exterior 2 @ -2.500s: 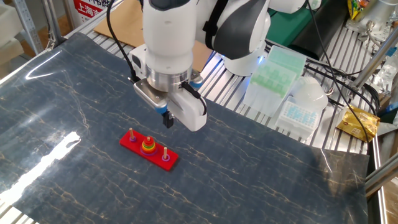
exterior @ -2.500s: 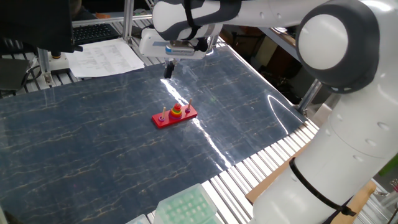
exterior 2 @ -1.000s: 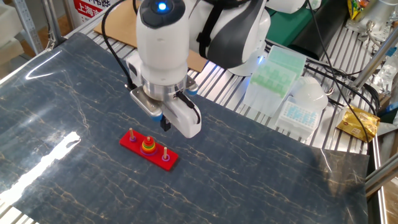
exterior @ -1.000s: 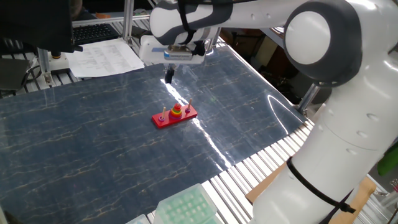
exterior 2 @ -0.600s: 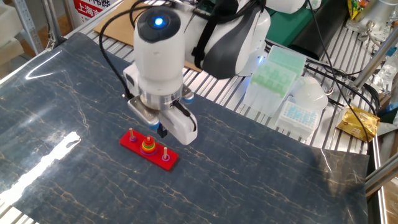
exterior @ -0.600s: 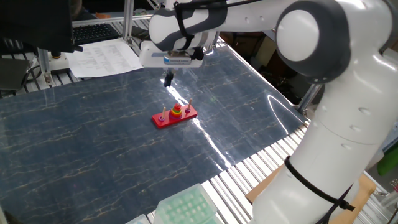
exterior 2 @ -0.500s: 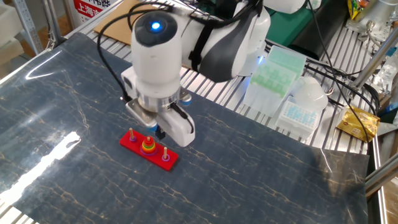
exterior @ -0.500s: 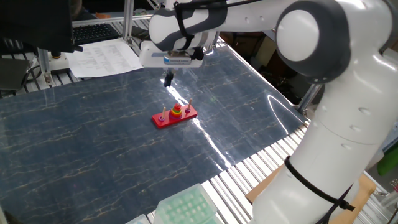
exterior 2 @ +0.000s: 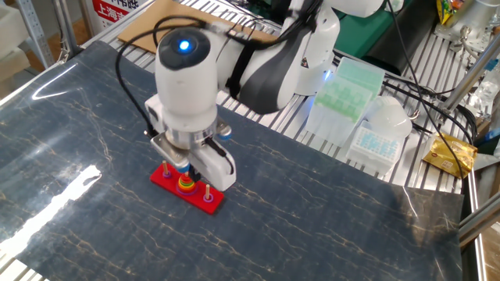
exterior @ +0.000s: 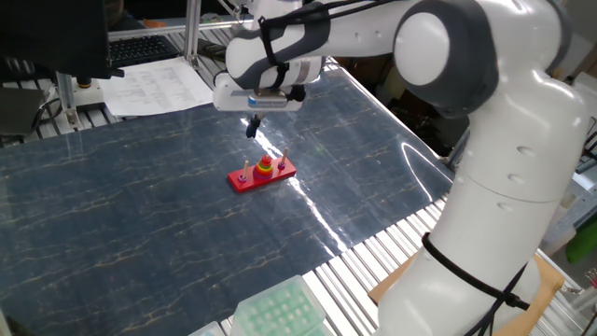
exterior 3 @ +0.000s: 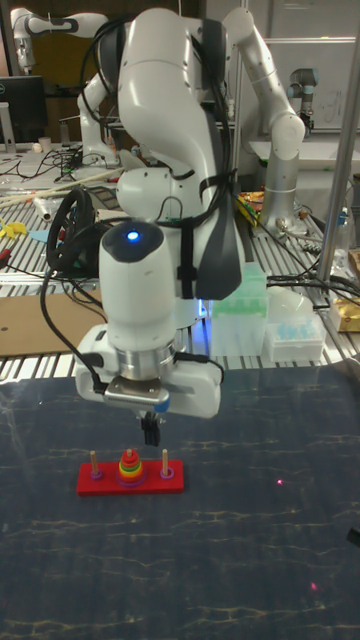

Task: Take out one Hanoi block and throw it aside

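My pincer (exterior 3: 151,432) hovers mid-frame, fingers narrow and empty; the Hanoi block (exterior 3: 128,455) sits just below-left of it, topping the middle-peg stack.

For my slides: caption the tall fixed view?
Gripper poised above ring stack on red base.

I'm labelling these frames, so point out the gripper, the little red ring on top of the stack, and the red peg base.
gripper (exterior 3: 150,434): tall fixed view, between the dark fingertips.
small red ring (exterior 3: 127,454): tall fixed view, top of the middle stack.
red peg base (exterior 3: 172,485): tall fixed view, its front right part.
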`<state>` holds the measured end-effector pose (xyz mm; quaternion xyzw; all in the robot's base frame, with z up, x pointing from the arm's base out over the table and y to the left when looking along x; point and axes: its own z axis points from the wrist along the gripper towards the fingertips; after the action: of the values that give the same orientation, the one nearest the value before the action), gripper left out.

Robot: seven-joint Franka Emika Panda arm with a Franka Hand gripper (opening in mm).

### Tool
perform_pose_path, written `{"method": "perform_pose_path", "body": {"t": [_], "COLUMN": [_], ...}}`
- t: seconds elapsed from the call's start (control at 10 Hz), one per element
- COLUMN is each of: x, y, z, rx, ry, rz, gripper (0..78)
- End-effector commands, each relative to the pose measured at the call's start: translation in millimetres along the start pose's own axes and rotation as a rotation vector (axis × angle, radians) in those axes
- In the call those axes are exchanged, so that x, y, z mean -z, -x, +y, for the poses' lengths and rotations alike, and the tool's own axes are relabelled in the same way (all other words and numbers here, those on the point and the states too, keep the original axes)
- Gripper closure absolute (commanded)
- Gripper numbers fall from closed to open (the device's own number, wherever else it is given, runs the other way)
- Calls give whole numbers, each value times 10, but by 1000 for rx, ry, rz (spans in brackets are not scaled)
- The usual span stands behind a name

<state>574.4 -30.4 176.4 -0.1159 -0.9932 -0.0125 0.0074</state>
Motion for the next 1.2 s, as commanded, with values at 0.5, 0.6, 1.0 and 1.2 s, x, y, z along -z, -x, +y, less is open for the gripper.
{"method": "perform_pose_path", "body": {"t": [0.5, 0.6, 1.0, 1.2], "x": [-59, -59, -72, -93], "y": [53, 53, 31, -28], "z": [-42, -42, -51, -75], "rx": [-39, -57, -74, -65], "ry": [-13, -27, -32, -32], "rz": [-21, -25, -38, -38], "gripper": [776, 776, 776, 776]}}
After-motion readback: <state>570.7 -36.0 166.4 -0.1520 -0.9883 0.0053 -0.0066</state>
